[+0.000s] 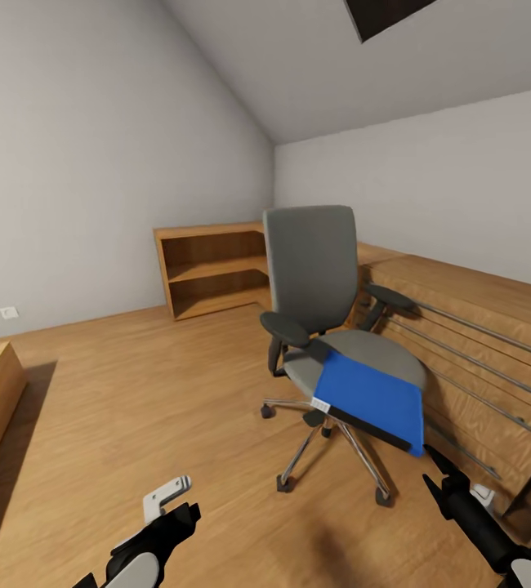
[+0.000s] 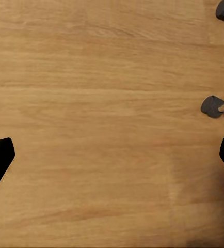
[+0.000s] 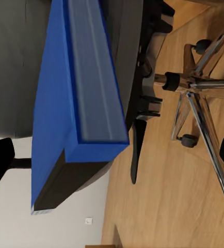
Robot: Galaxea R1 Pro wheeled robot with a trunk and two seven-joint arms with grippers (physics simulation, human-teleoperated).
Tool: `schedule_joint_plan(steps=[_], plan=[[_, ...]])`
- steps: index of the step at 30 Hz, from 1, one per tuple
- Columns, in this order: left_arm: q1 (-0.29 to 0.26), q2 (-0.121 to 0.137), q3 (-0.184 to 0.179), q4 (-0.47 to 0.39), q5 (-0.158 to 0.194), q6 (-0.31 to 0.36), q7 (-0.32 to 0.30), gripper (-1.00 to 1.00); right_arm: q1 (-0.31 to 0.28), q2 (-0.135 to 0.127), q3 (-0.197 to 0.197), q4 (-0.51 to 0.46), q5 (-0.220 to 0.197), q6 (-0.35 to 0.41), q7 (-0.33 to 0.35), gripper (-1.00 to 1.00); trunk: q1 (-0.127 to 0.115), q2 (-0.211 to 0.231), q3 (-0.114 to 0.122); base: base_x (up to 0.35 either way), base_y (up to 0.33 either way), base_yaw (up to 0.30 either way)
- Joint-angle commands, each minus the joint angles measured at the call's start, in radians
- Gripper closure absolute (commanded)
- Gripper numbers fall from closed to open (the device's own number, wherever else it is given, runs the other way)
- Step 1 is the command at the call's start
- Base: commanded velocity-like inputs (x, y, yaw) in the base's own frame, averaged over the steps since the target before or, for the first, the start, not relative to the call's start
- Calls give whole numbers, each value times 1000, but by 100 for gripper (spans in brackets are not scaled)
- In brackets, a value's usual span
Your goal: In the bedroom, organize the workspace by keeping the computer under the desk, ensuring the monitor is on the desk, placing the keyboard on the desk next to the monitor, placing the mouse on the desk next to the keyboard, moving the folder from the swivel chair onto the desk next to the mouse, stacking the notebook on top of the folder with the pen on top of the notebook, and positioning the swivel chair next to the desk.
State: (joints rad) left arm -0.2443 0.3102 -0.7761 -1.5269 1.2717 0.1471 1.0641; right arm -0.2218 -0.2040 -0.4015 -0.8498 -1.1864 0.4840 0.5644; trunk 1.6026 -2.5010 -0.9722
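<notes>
Where it rests on the grey swivel chair (image 1: 323, 286), the blue folder (image 1: 373, 398) overhangs the seat's near-right edge — thick, dark-spined. Right gripper (image 3: 112, 155) and left gripper (image 2: 112, 155) gape empty over wooden floor (image 1: 135, 408) — bookshelf (image 1: 212, 269) far-left.

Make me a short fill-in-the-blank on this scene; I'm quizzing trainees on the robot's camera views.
1. The blue folder lies on the seat of the swivel ____.
2. The floor is made of ____.
3. Behind the chair, an empty wooden ____ stands against the wall.
4. The right end effector is ____, holding nothing.

Missing words: chair; wood; bookshelf; open
</notes>
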Motion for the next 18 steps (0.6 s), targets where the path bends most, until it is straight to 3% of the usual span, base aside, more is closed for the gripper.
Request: schedule_joint_plan(steps=[1, 13, 18], plan=[[-1, 1, -1, -1, 0, 8, 5, -100, -1, 0, -2, 0, -7, 8, 0, -100, 0, 0, -1, 127, 110, 0], [-1, 0, -2, -1, 1, 8, 5, -100, -1, 0, -2, 0, -6, 8, 0, -100, 0, 0, -1, 32, 25, 0], [-1, 0, -8, -1, 1, 8, 5, -100, -1, 0, -2, 0, -6, 7, 0, -100, 0, 0, -1, 161, 2, 0]])
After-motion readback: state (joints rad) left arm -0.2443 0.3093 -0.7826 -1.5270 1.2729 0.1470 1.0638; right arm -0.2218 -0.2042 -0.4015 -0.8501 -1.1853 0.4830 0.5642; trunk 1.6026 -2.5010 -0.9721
